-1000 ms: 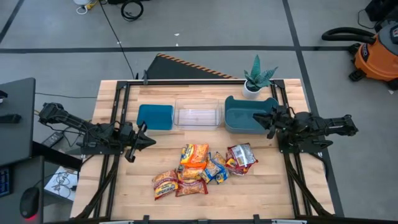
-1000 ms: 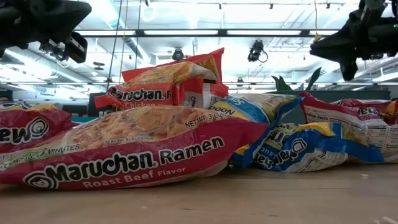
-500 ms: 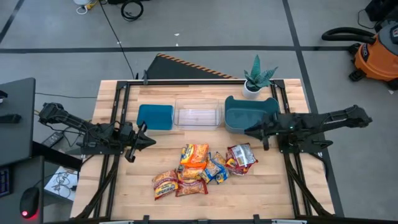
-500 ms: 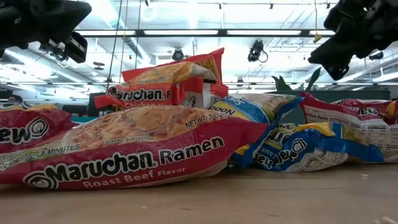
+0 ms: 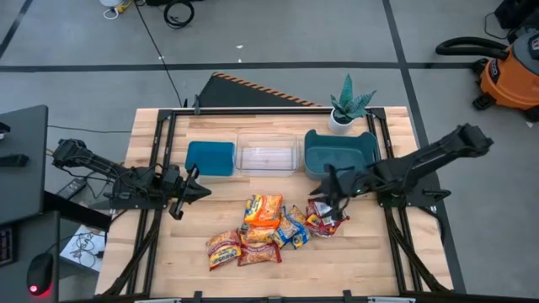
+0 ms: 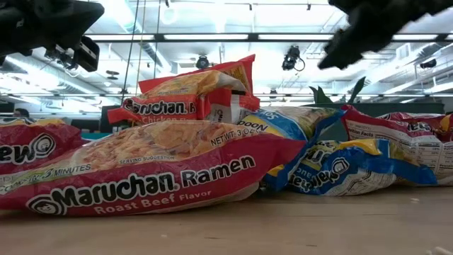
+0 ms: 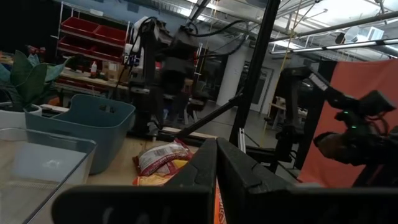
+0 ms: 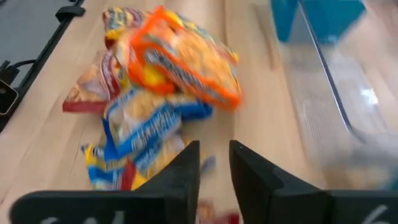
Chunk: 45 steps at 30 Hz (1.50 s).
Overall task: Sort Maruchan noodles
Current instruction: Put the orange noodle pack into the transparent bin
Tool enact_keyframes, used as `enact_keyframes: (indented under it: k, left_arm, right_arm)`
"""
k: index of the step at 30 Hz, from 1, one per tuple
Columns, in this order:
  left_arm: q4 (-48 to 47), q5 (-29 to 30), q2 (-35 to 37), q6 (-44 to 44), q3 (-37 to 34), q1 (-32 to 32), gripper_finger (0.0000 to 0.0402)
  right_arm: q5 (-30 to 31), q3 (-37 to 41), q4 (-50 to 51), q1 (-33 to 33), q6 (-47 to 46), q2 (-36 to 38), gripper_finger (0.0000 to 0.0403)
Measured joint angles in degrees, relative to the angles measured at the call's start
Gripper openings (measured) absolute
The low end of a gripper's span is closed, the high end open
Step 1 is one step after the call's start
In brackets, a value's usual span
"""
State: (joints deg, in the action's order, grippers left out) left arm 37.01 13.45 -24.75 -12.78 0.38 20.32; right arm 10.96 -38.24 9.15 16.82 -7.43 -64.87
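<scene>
The Maruchan noodles [image 5: 269, 229] are heaped mid-tabletop, near of the bins [image 5: 341, 156]. The right hand [image 5: 327, 187], fingers slightly parted and empty, is poised over the red-silver packet [image 5: 327, 212] (presumably for pickup). The left hand [image 5: 192, 187] is parked left, closed.

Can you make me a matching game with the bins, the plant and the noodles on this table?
Things:
1. small teal bin
2. clear bin
3. potted plant
4. red-silver packet

Places:
A. far edge of the table, behind the big teal bin
B. in the middle of the row of three bins
C. under the right gripper
D. nearest the left gripper

Pairs: 1-D, 2-B, 3-A, 4-C
</scene>
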Motion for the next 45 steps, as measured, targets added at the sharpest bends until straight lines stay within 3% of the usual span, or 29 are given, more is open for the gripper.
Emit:
enact_keyframes:
  k: [8, 12, 22, 25, 29, 43, 45]
  left_arm:
    - [0.02, 0.01, 0.01, 0.02, 0.0, 0.0, 0.0014]
    - [0.04, 0.0, 0.02, 0.0, 0.0, 0.0, 0.0014]
    - [0.0, 0.02, 0.0, -0.02, 0.0, 0.01, 0.0014]
    - [0.0, 0.02, 0.0, 0.0, 0.0, 0.0, 0.0014]
    - [0.0, 0.0, 0.0, 0.0, 0.0, 0.0, 0.0014]
    - [0.0, 0.02, 0.0, 0.0, 0.0, 0.0, 0.0014]
    - [0.0, 0.0, 0.0, 0.0, 0.0, 0.0, 0.0014]
  right_arm:
    - [0.61, -11.46, -1.32, 2.4, 5.93, -15.13, 0.0201]
    - [5.86, -15.43, -3.02, 4.77, 8.52, -21.59, 0.0235]
    - [20.3, -23.13, -8.13, 11.83, 17.98, -33.65, 0.0242]
    - [25.42, -24.36, -9.93, 12.72, 21.63, -36.91, 0.0233]
    - [26.99, -25.16, -12.17, 12.77, 25.09, -39.2, 0.0207]
    - [26.73, -25.18, -9.62, 11.14, 25.23, -38.67, 0.0018]
    - [26.78, -25.15, -9.15, 11.09, 25.6, -38.34, 0.0008]
